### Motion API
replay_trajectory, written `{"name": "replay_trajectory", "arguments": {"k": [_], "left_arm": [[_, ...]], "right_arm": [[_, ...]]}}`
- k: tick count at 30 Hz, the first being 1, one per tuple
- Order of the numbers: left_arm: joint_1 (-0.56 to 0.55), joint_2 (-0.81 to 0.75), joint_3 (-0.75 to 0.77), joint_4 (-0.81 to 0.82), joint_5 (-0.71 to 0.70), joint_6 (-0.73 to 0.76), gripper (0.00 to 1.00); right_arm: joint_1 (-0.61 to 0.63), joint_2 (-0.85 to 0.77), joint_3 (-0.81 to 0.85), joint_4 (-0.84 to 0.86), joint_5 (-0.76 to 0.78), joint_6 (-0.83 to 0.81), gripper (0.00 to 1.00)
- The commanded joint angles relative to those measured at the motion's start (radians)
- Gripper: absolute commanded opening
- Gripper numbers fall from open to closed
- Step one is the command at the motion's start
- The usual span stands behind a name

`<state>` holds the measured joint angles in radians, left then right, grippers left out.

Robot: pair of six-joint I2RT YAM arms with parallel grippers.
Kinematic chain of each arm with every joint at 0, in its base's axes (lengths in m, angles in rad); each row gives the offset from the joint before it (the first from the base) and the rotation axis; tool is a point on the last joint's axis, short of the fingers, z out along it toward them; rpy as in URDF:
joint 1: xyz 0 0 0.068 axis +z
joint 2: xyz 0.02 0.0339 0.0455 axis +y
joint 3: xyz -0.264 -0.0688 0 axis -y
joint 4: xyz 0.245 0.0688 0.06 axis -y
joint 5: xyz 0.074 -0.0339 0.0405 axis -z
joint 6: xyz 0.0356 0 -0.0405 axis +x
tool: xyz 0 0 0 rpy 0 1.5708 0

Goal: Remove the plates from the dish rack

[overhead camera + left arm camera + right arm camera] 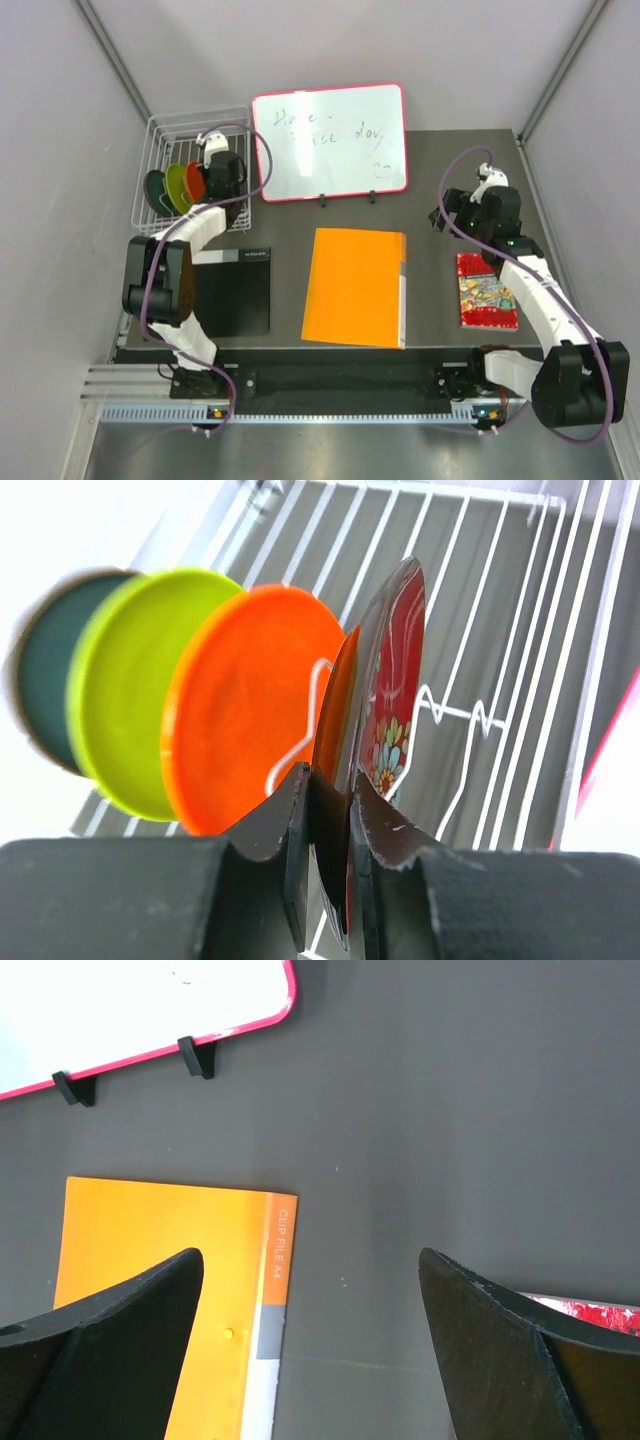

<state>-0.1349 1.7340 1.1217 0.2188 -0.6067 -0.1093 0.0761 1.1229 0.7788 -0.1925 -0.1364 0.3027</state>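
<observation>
All four plates stand on edge in the white wire dish rack [143, 190], which sits at the far left corner of the desk [450, 1110]: the red patterned plate [395, 680] nearest the rack's open floor, then the orange plate [250, 700], the lime green plate [140, 680] and the dark teal plate [45, 670] in a close row. None lies out on the desk, so I judge the unloading barely begun, with all four left to move.

The left hand [333, 795] reaches into the rack, its two fingers drawn narrow and pinching the lower rim of the red patterned plate, one finger on each face. That plate looks upright and not yet lifted clear.

The right hand [310, 1260] hangs spread wide, holding nothing, above bare desk between the orange clip file [150, 1240] and the red patterned booklet [486, 290], well apart from the rack.
</observation>
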Motion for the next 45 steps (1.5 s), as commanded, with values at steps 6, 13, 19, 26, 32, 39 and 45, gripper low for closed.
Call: {"name": "replay_trajectory", "arguments": {"k": [6,13,19,26,32,39,45], "left_arm": [[-0.005,-0.137,0.053,0.062,-0.222,0.073,0.0],[-0.015,-0.209,0.092,-0.059,-0.173,-0.015,0.0],[-0.057,-0.326,0.116,-0.212,0.036,-0.154,0.0],[-0.081,-0.447,0.067,-0.242,0.577,-0.42,0.0],[-0.166,-0.444,-0.052,-0.095,0.843,-0.584,0.0],[-0.292,-0.409,-0.141,0.051,0.909,-0.678,0.0],[-0.319,-0.39,-0.177,0.158,0.953,-0.728,0.0]], "right_arm": [[0.016,-0.09,0.0,-0.019,0.001,0.018,0.89],[0.016,-0.132,-0.006,-0.038,0.0,0.023,0.9],[0.019,-0.152,-0.013,-0.015,-0.052,0.049,0.91],[0.103,-0.117,-0.015,0.14,-0.193,0.157,0.91],[0.198,-0.037,-0.042,0.37,-0.258,0.291,0.9],[0.257,0.089,-0.049,0.53,-0.29,0.375,0.89],[0.261,0.163,-0.07,0.638,-0.322,0.411,0.88]]}}
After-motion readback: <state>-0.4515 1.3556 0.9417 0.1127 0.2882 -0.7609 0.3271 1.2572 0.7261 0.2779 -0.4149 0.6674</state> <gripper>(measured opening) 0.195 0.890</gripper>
